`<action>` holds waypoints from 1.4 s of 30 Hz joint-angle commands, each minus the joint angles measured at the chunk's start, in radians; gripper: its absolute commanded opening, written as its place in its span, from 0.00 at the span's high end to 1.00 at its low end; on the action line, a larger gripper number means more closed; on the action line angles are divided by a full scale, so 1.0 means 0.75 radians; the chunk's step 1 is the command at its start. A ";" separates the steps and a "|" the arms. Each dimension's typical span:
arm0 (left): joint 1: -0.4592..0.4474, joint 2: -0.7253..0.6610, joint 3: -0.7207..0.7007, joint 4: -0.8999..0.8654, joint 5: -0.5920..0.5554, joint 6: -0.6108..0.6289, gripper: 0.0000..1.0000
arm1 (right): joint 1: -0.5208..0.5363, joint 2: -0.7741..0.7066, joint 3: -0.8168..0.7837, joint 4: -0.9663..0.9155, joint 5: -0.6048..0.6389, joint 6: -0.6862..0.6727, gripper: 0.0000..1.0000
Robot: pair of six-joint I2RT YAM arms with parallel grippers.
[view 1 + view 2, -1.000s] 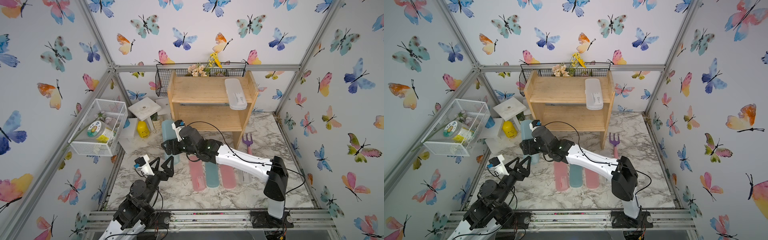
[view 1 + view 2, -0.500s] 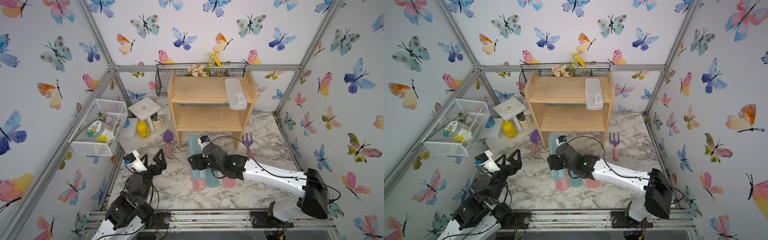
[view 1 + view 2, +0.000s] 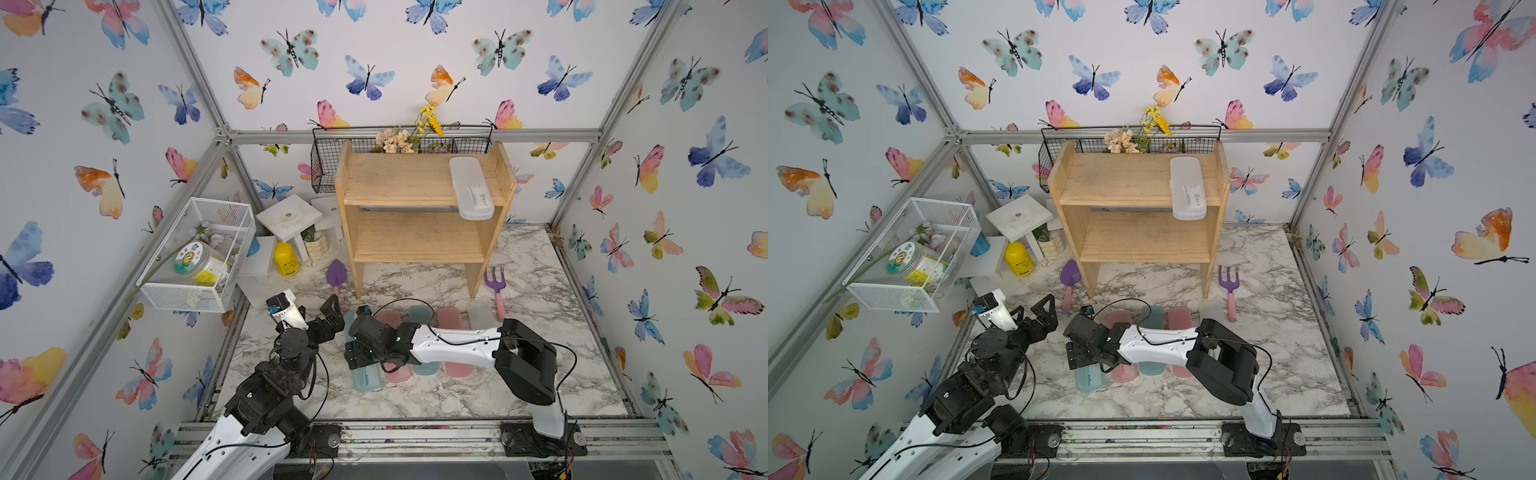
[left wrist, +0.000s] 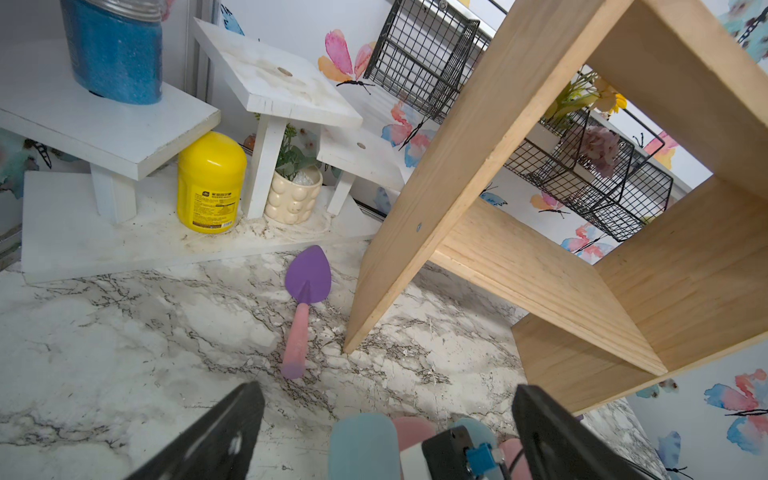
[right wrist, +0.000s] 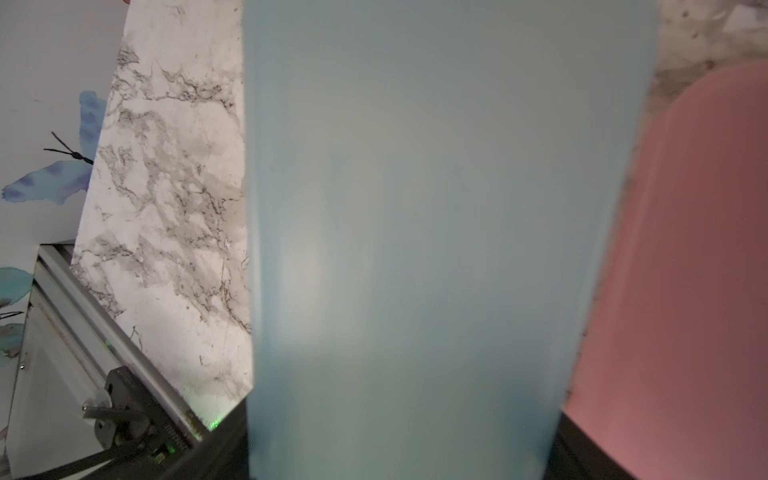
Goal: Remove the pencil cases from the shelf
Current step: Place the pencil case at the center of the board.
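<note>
Closest to the front rail, the right gripper [image 3: 368, 359] is clamped across the short width of a teal pencil case [image 3: 365, 378]. The right wrist view shows the case filling the gap between the jaws. It sits low at the left end of a row of pencil cases [image 3: 455, 368] on the marble floor [image 3: 415, 399]; whether it has touched down I cannot tell. A pink pencil case [image 3: 399, 372] lies just beside it, and the whole row runs parallel, long axes front to back. Left of the row, the left gripper [image 3: 316, 313] hangs with its fingers spread wide and nothing between them, aimed toward the left leg of the shelf [image 3: 415, 183]. Farther back, the shelf's lower tier is bare. One frosted white pencil case [image 3: 471, 193] lies at the right end of the top tier, long axis front to back, its near end overhanging the front edge. That case is above and to the right of both sets of fingers. The right arm's base is on its side, so that arm looks better placed to take it across the short width, once it lets go.
</note>
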State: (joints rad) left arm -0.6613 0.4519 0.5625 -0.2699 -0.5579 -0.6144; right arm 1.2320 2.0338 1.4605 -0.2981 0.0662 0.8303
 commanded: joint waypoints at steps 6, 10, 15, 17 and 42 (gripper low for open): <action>-0.004 0.021 -0.025 0.021 0.028 -0.032 0.01 | -0.005 0.093 0.122 -0.120 0.058 0.028 0.20; -0.004 0.017 -0.038 0.024 0.020 -0.035 0.01 | -0.030 0.152 0.190 -0.159 0.074 0.015 0.20; -0.004 0.004 -0.055 0.024 0.010 -0.038 0.01 | -0.074 0.187 0.235 -0.210 0.099 0.002 0.20; -0.003 -0.004 -0.064 0.024 0.005 -0.038 0.01 | -0.091 0.187 0.231 -0.223 0.110 -0.004 0.19; -0.004 0.019 -0.107 0.057 0.014 -0.060 0.01 | -0.123 0.213 0.221 -0.239 0.016 0.027 0.16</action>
State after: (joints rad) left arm -0.6613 0.4641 0.4953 -0.2432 -0.5541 -0.6514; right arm 1.1339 2.1647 1.6108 -0.4416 0.0933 0.8387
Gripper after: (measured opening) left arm 0.986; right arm 0.834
